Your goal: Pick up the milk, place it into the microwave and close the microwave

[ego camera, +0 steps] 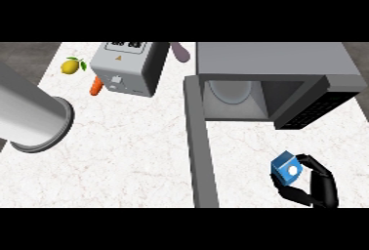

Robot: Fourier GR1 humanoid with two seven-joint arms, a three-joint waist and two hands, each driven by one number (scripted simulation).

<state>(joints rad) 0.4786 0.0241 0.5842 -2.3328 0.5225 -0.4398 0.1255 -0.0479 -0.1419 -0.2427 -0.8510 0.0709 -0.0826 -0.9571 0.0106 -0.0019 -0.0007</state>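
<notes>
blue milk carton (287, 169), marked with a white round label, no writing readable, is grasped by the right hand (317, 183) before the open microwave (277, 61); its door (199, 146) is swung outward.

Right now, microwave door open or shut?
Open. The microwave shows its cavity and turntable plate; its door swings out across the counter.

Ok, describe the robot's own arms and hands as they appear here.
Left forearm: a thick, smooth, light grey cylinder ending in a flared, darker grey rim; its hand is out of view. Right hand: glossy black, with slim segmented fingers and a thumb. No cables, markings or sleeves show.
</notes>
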